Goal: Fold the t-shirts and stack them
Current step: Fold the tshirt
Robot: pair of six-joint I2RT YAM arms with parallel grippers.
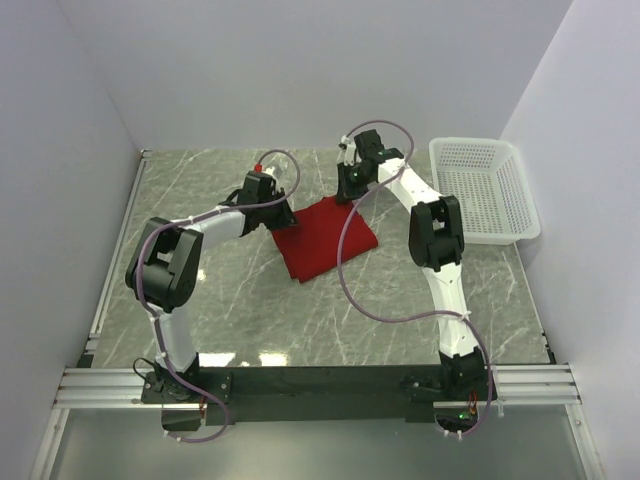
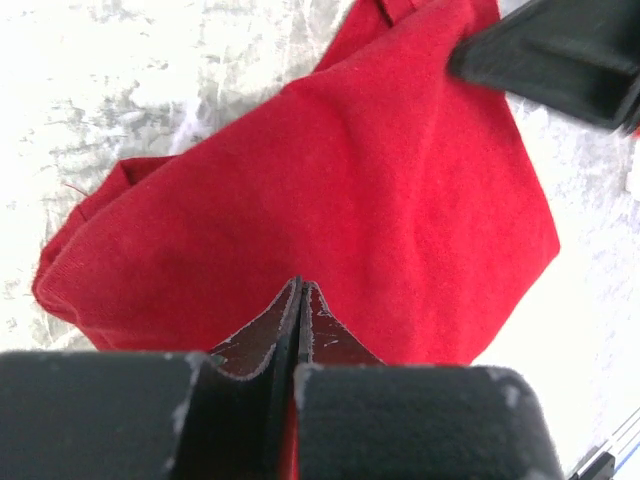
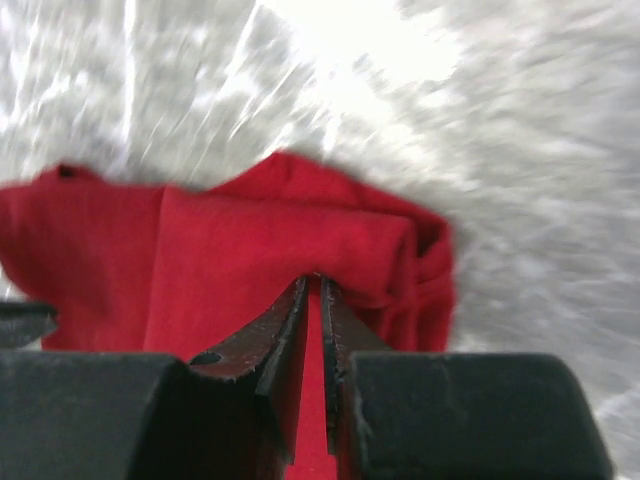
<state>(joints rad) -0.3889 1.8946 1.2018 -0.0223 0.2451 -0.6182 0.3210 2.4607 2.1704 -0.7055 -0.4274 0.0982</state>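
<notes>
Top external view: the red t-shirt lies a little beyond the middle of the bench, toward the far edge, and is gathered into a compact, roughly square bundle of several layers. The left gripper sits at its far left corner and the right gripper at its far right corner.

In the left wrist view the jaws are pressed together with nothing between them, over the red cloth. In the right wrist view the jaws are nearly closed on a fold of the same cloth.

I judge the folding to be well along, with another fold or a smoothing pull in hand. The edges are uneven, so tidying remains. Only one shirt shows, so no stack exists yet. A white basket stands at the far right corner, apart from the shirt.
</notes>
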